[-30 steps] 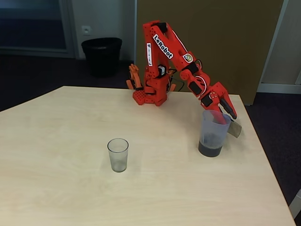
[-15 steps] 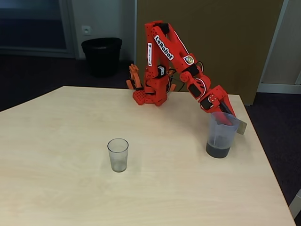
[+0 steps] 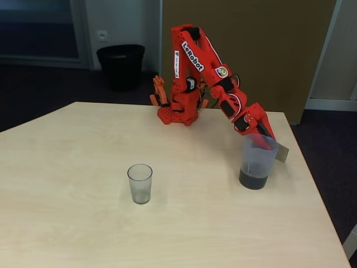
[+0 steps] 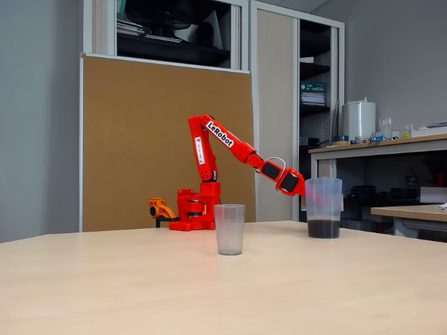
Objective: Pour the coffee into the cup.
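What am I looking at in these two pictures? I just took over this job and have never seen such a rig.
The red jointed machine is a small robot arm bolted at the far edge of a pale wooden table. One fixed view looks down from the front; the other sits low at table height. Its gripper has its fingers at the rim of a tall translucent plastic jug holding dark coffee; they clamp it. A small clear plastic tumbler stands empty and apart, to the jug's left in both fixed views. A black bin stands behind.

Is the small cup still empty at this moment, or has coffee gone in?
Empty. The cup shows clear walls in both fixed views; the coffee sits dark at the jug's bottom.
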Robot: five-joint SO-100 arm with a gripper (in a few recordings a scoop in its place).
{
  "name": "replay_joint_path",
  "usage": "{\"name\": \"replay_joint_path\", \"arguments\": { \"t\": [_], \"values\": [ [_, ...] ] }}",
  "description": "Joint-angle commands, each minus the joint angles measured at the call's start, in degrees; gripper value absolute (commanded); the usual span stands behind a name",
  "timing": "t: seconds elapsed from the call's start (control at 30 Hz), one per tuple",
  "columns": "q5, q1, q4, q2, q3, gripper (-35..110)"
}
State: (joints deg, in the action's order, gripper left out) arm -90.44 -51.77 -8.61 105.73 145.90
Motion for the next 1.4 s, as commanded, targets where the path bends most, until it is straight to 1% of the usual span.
{"name": "replay_joint_path", "arguments": {
  "t": [0.0,0.23,0.43,0.6,0.9,1.07,1.37],
  "values": [
    [0.26,1.32,-0.09,1.05,0.97,0],
    [3.6,5.89,3.34,2.29,2.46,0],
    [3.69,10.37,12.92,7.91,1.93,0],
    [5.1,13.89,18.63,13.71,2.46,0],
    [6.59,18.11,31.9,21.36,-2.9,0],
    [6.68,19.51,38.67,23.99,-5.98,0],
    [6.77,19.07,44.3,25.75,-9.58,0]
  ]
}}
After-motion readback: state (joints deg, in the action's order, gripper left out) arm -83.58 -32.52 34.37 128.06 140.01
